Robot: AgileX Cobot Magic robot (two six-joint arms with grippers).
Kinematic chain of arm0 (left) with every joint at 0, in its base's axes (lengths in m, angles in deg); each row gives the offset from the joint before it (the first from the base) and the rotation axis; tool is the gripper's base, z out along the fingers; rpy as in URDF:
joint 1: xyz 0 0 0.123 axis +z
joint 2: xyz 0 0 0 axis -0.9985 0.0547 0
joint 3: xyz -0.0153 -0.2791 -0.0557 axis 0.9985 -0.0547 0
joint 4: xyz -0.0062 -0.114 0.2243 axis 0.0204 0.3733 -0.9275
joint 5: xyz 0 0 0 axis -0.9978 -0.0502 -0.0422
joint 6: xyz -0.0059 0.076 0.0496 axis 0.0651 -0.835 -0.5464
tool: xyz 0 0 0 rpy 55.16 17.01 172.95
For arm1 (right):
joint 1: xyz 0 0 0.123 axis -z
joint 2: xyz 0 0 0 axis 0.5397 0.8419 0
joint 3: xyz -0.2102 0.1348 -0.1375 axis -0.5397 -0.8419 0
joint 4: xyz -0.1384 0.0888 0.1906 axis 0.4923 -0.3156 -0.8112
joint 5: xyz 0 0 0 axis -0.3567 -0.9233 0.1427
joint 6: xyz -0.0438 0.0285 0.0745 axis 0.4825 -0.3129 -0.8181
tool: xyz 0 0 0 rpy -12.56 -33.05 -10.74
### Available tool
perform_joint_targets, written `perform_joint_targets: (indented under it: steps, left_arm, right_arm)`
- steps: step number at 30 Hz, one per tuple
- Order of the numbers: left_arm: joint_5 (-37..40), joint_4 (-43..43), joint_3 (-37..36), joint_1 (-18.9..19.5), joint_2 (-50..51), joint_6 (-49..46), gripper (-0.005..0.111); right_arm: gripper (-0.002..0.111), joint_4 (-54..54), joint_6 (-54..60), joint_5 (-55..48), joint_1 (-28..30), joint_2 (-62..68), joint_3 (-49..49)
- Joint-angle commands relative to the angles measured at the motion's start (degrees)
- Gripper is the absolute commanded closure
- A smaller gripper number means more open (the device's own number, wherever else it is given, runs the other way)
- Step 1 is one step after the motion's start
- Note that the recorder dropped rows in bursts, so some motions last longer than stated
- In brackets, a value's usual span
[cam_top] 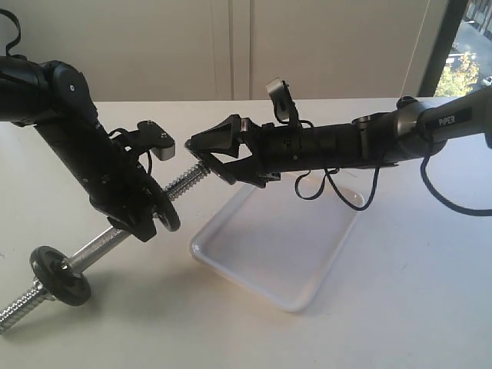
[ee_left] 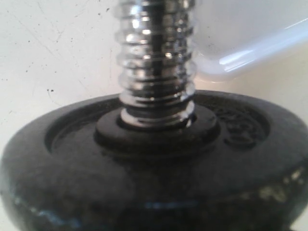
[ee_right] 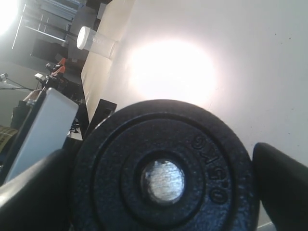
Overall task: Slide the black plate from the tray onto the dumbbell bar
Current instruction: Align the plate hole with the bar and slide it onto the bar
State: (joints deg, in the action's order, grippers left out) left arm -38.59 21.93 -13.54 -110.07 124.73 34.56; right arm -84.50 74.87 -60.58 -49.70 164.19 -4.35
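Note:
My right gripper (cam_top: 211, 154) is shut on the black plate (cam_top: 224, 171), held on edge above the table. In the right wrist view the plate (ee_right: 163, 139) sits between both fingers (ee_right: 281, 180), and the silver end face of the dumbbell bar (ee_right: 163, 181) shows in its centre hole. The bar (cam_top: 187, 181) slopes up from lower left. My left gripper (cam_top: 148, 221) is shut on the bar's middle. The white tray (cam_top: 231, 261) lies under the right arm with nothing in it. The left wrist view shows the threaded bar (ee_left: 156, 62) running through another black disc (ee_left: 154, 168).
A second disc (cam_top: 167, 213) sits on the bar just above my left gripper, and a third disc (cam_top: 60, 275) sits near the bar's low end (cam_top: 15, 311) by the table. Cables (cam_top: 338, 188) hang from the right arm over the tray. A tray corner (ee_left: 250, 53) shows behind the bar.

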Motion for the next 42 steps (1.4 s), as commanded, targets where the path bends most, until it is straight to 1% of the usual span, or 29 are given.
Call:
perform_joint_targets:
  steps: [1, 7, 15, 24, 31, 42]
  left_arm:
    - [-1.4, 4.0, 1.0, -0.2, -2.3, 0.4, 0.107]
    - [-2.2, 4.3, 1.0, -0.2, -2.3, 0.4, 0.107]
    - [-2.8, 5.2, 1.0, -0.2, -2.3, 0.6, 0.107]
    - [-5.0, 6.4, 1.0, -0.2, -2.3, 0.7, 0.107]
    - [-5.9, 7.1, 1.0, -0.2, -2.3, 0.8, 0.107]
    - [-5.3, 7.1, 1.0, -0.2, -2.3, 0.7, 0.107]
  right_arm:
    - [0.108, -1.3, 0.3, -2.4, -2.4, -1.1, 0.1]
    - [0.108, -1.3, 0.3, -1.5, -3.6, -1.1, 0.1]
    - [0.108, -1.3, -4.9, 0.3, -3.5, -1.1, 0.1]
    - [0.108, -1.3, -6.7, 1.7, -3.5, -1.1, 0.1]
    - [0.108, -1.3, -8.0, 1.7, -3.7, -1.1, 0.4]
    - [0.108, -1.3, -8.5, -1.6, -3.7, -1.1, 3.6]
